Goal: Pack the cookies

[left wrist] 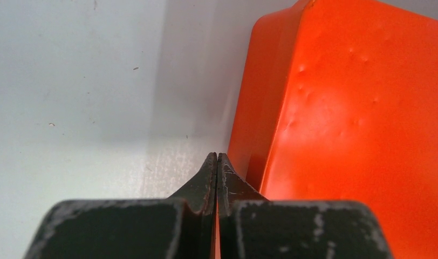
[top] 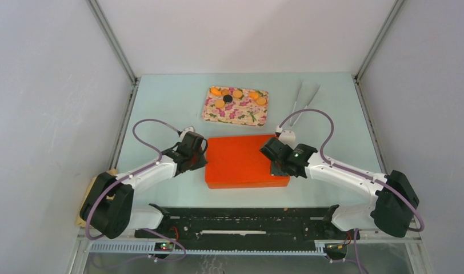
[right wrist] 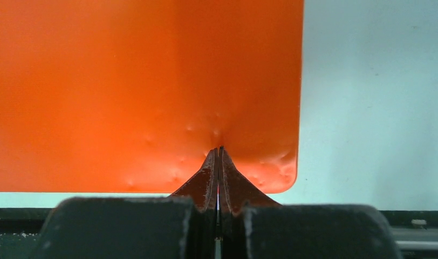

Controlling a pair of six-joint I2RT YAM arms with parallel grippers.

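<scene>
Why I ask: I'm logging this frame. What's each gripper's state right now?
Left gripper: jaws shut, holding nothing, beside the orange box.
Right gripper: jaws shut, holding nothing, at the orange box's corner.

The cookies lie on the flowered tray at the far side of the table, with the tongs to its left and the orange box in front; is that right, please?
Not quite: the top view shows the tongs to the right of the flowered tray, not its left. The rest holds: the cookies lie on it, the orange box in front.
</scene>
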